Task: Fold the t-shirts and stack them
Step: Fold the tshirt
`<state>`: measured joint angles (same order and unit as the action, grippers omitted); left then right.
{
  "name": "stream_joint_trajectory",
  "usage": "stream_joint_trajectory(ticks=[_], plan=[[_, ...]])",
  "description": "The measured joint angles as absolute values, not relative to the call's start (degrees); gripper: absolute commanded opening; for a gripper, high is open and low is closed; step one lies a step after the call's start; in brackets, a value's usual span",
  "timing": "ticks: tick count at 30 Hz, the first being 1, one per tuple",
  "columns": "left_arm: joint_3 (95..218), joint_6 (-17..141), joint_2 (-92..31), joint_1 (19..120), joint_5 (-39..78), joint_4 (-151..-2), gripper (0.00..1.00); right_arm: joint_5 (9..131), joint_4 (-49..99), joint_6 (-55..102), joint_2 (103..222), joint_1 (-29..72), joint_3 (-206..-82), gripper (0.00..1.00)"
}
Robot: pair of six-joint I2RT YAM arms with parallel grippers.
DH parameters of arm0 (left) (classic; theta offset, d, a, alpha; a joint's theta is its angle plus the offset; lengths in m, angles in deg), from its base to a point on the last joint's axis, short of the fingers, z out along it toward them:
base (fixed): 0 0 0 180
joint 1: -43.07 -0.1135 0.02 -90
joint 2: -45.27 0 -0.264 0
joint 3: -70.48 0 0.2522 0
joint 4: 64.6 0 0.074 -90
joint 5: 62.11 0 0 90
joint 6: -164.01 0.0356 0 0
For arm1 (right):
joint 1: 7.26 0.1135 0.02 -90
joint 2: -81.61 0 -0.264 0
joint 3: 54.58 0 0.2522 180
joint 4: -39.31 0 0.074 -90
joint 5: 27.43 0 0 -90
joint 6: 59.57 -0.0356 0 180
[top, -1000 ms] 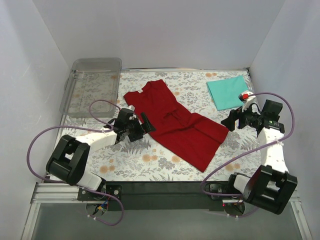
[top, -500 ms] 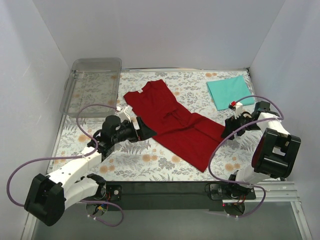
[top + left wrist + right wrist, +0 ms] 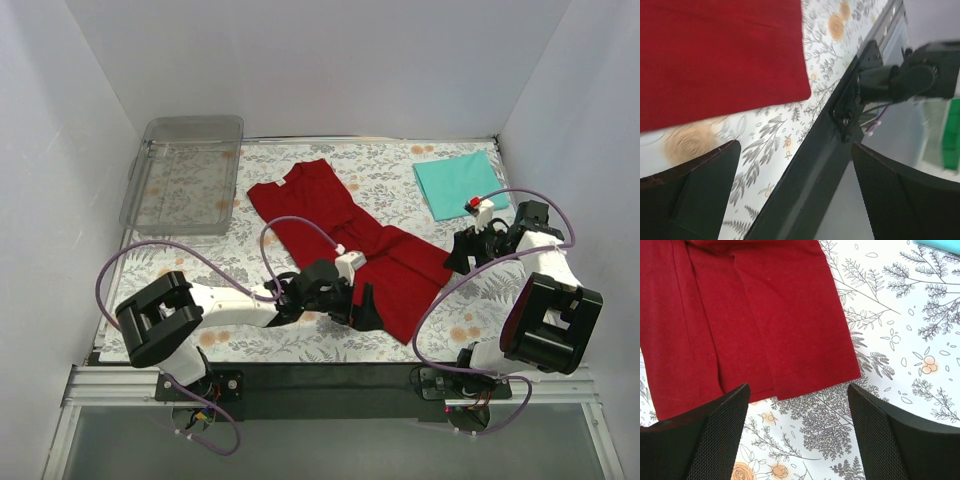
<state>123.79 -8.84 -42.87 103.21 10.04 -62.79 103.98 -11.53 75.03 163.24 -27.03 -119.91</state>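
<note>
The dark red t-shirt point(image 3: 392, 265), folded into a long strip, lies diagonally across the floral mat. Its hem corner shows in the left wrist view point(image 3: 715, 55). The teal t-shirt point(image 3: 455, 183) lies folded flat at the back right, and a sliver of it shows in the right wrist view point(image 3: 940, 243). My left gripper point(image 3: 363, 306) is open over the near hem corner, with only mat and the table's black edge between its fingers point(image 3: 695, 195). My right gripper point(image 3: 458, 252) is open just off the red shirt's point(image 3: 765, 315) right hem corner, over bare mat.
A clear plastic tray point(image 3: 140, 185) stands at the back left. The floral mat point(image 3: 250, 335) covers the table. White walls close in the left, back and right. A black rail point(image 3: 840, 150) runs along the near edge, and the right arm's base point(image 3: 920, 75) is on it.
My left arm has swung from the shirt's left side across to its near hem corner. My right gripper has moved a little toward the hem's right corner and stays open.
</note>
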Motion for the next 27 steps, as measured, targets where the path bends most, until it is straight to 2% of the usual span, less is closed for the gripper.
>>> stream_joint_trajectory(ticks=[5, 13, 19, 24, 27], plan=[[125.9, 10.1, -45.2, 108.5, 11.3, -62.9, 0.85, 104.9, -11.3, 74.1, 162.1, -28.7, -119.1, 0.72], [122.9, 37.5, -45.7, 109.7, 7.9, -59.8, 0.82, 106.3, -10.6, 74.1, 162.1, -30.3, -119.1, 0.72], [121.6, 57.2, -51.6, 110.8, 6.5, -53.7, 0.77, 106.9, -10.5, 74.1, 162.1, -30.5, -119.1, 0.72], [126.6, 65.4, -57.9, 110.8, 4.8, -50.6, 0.71, 107.4, -10.5, 74.1, 162.1, -30.5, -119.1, 0.72], [128.9, 68.0, -60.2, 110.8, 4.8, -49.6, 0.61, 107.8, -10.5, 74.2, 162.1, -30.8, -119.0, 0.72]])
